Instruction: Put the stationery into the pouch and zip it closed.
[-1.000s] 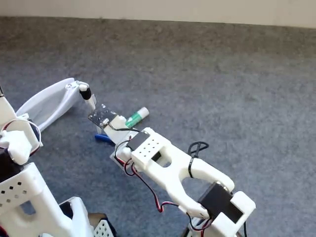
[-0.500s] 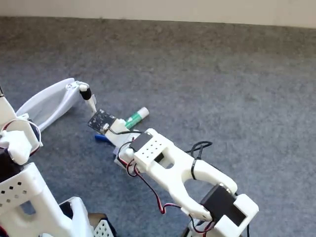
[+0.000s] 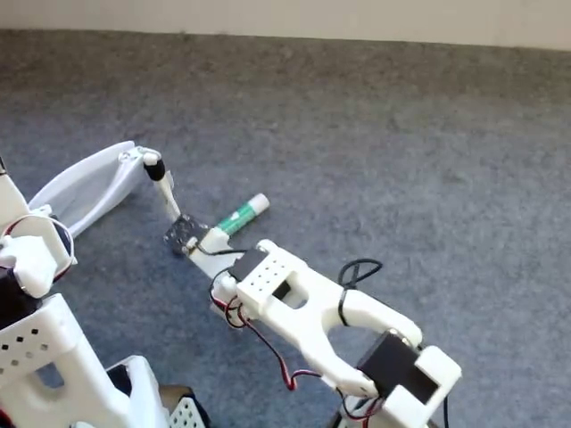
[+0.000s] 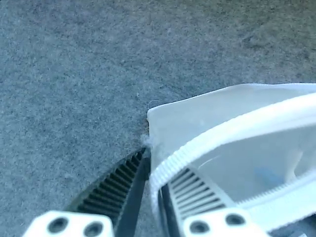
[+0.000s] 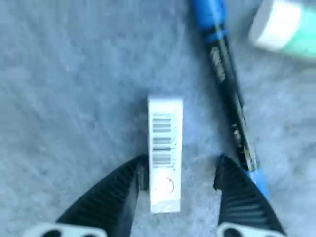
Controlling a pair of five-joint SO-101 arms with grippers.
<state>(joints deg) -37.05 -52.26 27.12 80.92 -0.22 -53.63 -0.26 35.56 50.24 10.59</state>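
Left gripper [image 4: 155,186] is clamping the pouch [image 4: 222,123] rim, propping it open. Right gripper [image 5: 180,170], fingers apart, is straddling 1 white barcoded item [image 5: 165,148], likely for grasping.

Right gripper [image 5: 180,170] fingers spread, left gripper [image 4: 152,173] fingers clamped.

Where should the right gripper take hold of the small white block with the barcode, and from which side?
Across its long sides, near the middle, from above. The white block lies flat on the carpet, lengthwise inside the open right gripper, so its narrow width fits. The blue pen lies close alongside; one finger must slip between.
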